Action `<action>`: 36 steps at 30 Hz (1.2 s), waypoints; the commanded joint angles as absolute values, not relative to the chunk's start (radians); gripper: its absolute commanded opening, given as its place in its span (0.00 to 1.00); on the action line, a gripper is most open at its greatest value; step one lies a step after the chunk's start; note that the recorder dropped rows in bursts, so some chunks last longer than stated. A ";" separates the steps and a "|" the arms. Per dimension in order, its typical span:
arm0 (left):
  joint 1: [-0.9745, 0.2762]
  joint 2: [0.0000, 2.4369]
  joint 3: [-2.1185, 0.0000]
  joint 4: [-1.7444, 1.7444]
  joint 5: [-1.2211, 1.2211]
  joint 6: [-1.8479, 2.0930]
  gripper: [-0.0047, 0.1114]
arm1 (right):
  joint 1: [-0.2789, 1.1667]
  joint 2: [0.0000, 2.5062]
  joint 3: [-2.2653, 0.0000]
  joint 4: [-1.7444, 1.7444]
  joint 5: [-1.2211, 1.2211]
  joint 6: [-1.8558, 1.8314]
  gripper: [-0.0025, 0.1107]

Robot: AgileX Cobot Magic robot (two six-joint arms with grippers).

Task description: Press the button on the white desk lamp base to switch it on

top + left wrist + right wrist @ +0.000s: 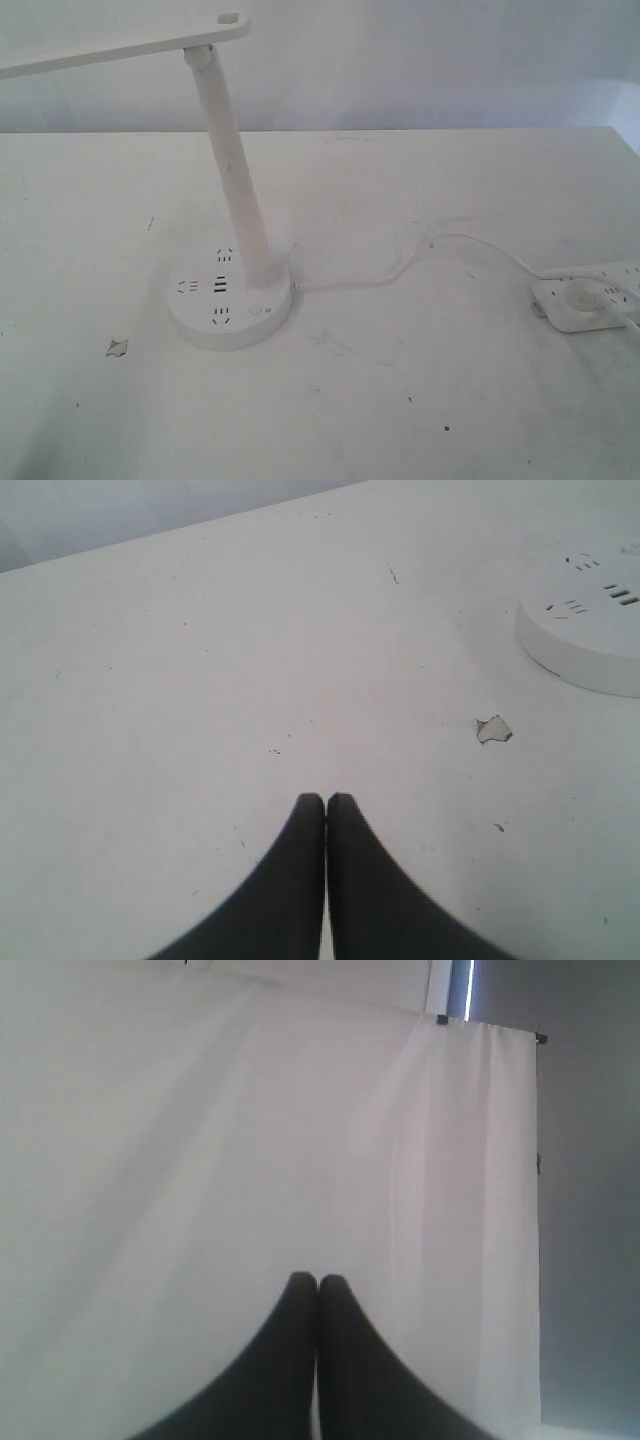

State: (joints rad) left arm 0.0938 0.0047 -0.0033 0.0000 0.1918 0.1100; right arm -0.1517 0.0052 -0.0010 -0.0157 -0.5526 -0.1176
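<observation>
While the left gripper (326, 800) and right gripper (318, 1280) are both pressed together, the white desk lamp base (590, 630) lies nearer the left one, I'd judge; the button (256, 309) sits at the stem's (235, 170) foot.

The white desk lamp base (192, 312) is plain white, broken by dark socket slots (221, 318); the button (256, 309) is white with a faint grey ring. The table (450, 400) is off-white, flecked with dark specks. The left gripper (326, 800) and right gripper (317, 1280) are matte black.
</observation>
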 commanded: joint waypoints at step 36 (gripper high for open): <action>0.099 0.000 0.000 -0.006 0.187 0.109 0.04 | -0.150 0.000 -0.069 -1.034 -0.788 1.244 0.02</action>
